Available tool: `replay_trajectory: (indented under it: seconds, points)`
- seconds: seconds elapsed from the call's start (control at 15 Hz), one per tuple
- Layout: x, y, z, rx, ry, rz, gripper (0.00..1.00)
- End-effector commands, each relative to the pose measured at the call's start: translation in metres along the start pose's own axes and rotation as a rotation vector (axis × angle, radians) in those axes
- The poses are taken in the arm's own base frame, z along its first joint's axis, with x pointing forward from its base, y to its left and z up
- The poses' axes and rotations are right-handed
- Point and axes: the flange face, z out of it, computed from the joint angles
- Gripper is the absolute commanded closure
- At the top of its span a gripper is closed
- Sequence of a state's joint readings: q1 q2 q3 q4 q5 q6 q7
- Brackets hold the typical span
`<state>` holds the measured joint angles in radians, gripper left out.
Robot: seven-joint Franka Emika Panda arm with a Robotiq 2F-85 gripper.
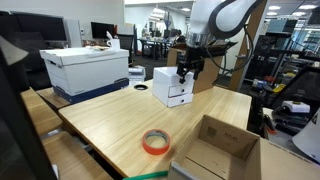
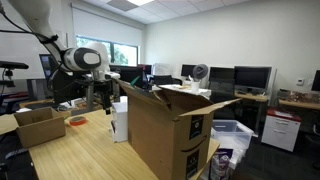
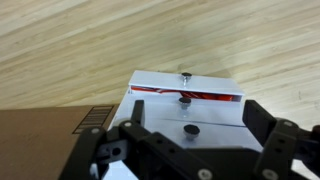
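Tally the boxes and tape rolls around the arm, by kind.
White boxes: 2, the small white box beneath the gripper and the large white bin.
Cardboard boxes: 2, the low open carton and the tall carton.
Tape rolls: 1, the orange tape roll.
Total: 5

small white drawer box (image 1: 166, 90) | upright on wooden table (image 1: 105, 120) | red strip showing
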<state>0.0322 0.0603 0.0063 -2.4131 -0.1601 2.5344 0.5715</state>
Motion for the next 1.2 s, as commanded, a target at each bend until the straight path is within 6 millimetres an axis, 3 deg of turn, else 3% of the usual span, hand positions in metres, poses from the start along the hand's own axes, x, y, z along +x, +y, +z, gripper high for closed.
replay_trajectory:
  seconds: [0.0,1.13]
  points:
    - [-0.002,-0.005,0.002,-0.010,0.024,-0.009,0.00]
    - [0.008,-0.009,0.017,-0.021,0.027,0.038,0.00]
